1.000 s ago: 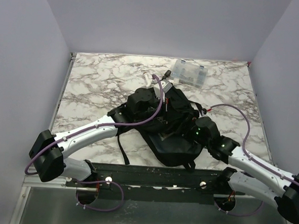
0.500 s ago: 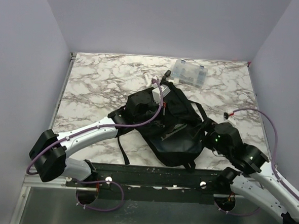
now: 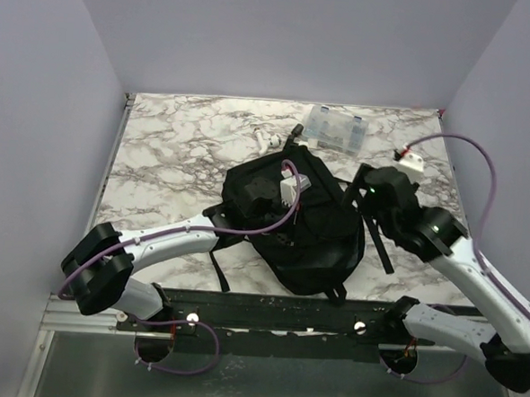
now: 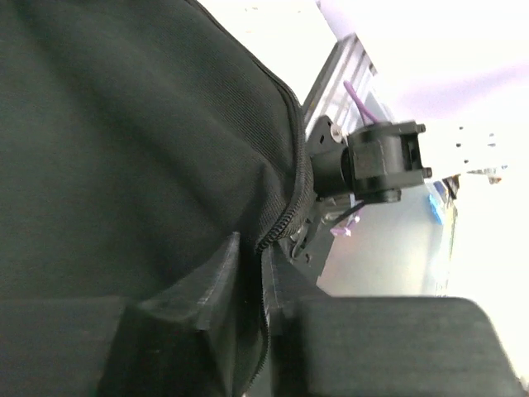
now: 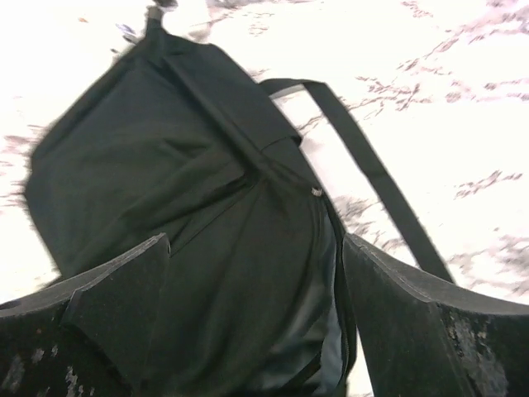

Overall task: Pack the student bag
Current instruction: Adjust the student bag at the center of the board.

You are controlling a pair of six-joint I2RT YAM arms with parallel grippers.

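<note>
your left gripper (image 4: pixel 252 258) is pinched narrow on the student bag (image 3: pixel 312 233), apparently at its zip seam. your right gripper (image 5: pixel 254 241) hangs above the bag, jaws wide, holding nothing. the bag lies on the marble table (image 3: pixel 169 148), toward the near edge.

A white table (image 3: pixel 160 147) veined with grey marbling sits boxed in by plain pale lilac walls: the back wall (image 3: pixel 284 38), the left wall (image 3: pixel 35 130) and the right wall (image 3: pixel 514 97). A black rail (image 3: pixel 276 313) runs along its near edge, with dull metal sheeting (image 3: pixel 271 388) below. The light is soft and even.
</note>
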